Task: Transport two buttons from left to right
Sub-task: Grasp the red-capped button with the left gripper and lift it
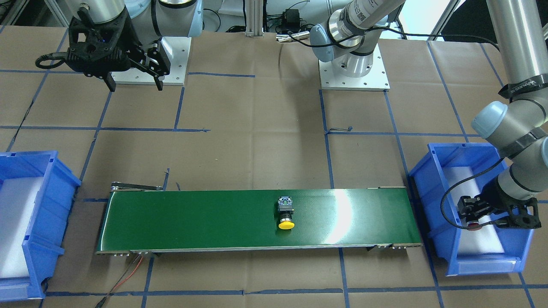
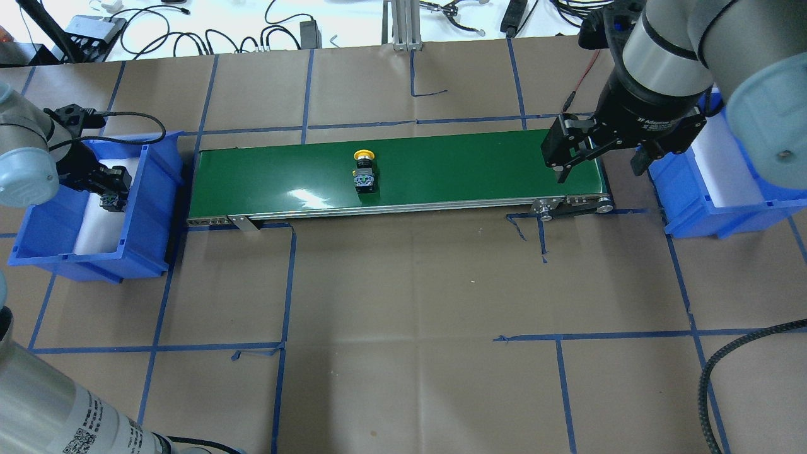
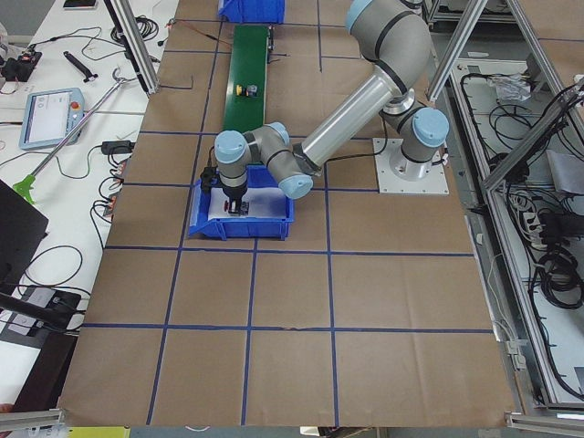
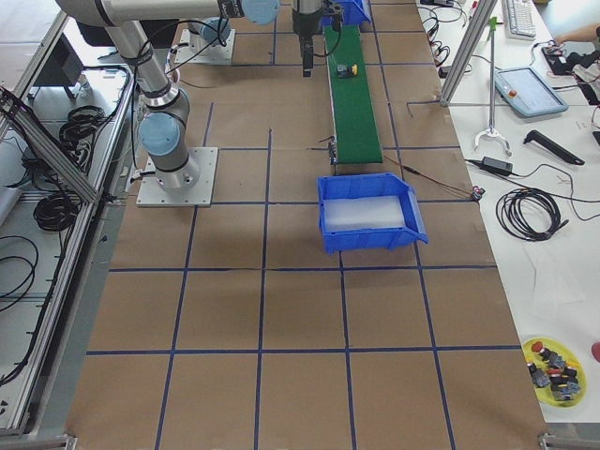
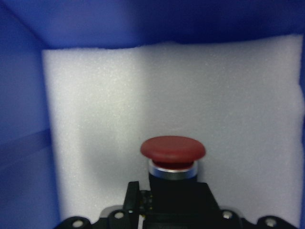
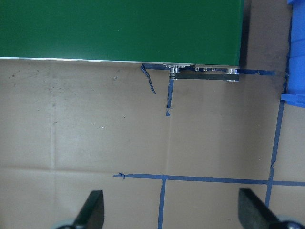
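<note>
The yellow-capped button (image 1: 286, 213) (image 2: 364, 170) lies on its side about mid-length on the green conveyor belt (image 1: 192, 218) (image 2: 454, 167). The red-capped button (image 5: 173, 149) (image 1: 473, 225) is over the white foam inside the blue bin (image 2: 151, 189) (image 1: 421, 179) on my left. My left gripper (image 2: 110, 200) (image 1: 471, 219) is closing on its black body. My right gripper (image 2: 597, 170) (image 1: 135, 87) hangs open and empty above the paper beside the belt's right end. In the right wrist view its fingertips (image 6: 93, 212) stand wide apart over brown paper.
A second blue bin (image 2: 693, 214) (image 1: 51, 188) lined with white foam stands past the belt's right end. Brown paper with blue tape lines covers the table (image 2: 410, 315). A yellow dish of spare parts (image 4: 553, 370) sits on the side bench.
</note>
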Robot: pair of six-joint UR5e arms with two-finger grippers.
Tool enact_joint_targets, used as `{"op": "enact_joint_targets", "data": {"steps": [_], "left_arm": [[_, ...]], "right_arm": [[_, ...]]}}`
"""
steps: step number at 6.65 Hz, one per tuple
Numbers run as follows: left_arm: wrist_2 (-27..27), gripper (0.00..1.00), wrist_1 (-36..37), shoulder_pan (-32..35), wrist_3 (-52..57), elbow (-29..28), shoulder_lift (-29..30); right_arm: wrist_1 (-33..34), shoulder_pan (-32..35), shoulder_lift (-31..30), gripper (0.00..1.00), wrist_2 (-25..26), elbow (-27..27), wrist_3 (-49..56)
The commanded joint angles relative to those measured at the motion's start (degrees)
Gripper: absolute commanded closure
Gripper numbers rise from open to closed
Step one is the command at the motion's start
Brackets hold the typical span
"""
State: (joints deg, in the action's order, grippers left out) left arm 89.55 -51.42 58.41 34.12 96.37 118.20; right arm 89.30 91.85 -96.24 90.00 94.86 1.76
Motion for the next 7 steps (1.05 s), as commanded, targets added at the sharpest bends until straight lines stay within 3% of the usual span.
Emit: {"op": "enact_joint_targets", "data": {"steps": [1,3,4,7], "left_arm": [[0.1,1.0,-6.4,-0.1,0.6,-3.0,-3.7],[0.4,1.0,-22.8,-0.5,0.7,-11.2,-8.1],[0.3,1.0,-26.7,0.1,0.1,-14.3,-8.4],[-0.6,1.0,-28.8,5.3,-4.8,-16.0,-8.2]], "right_arm": [[0.0,0.0,0.0,0.0,0.0,0.1,0.0],[0.0,0.0,0.1,0.0,0.0,0.1,0.0],[0.0,0.0,0.0,0.0,0.0,0.1,0.0],[0.0,0.0,0.0,0.0,0.0,0.1,0.0]]}}
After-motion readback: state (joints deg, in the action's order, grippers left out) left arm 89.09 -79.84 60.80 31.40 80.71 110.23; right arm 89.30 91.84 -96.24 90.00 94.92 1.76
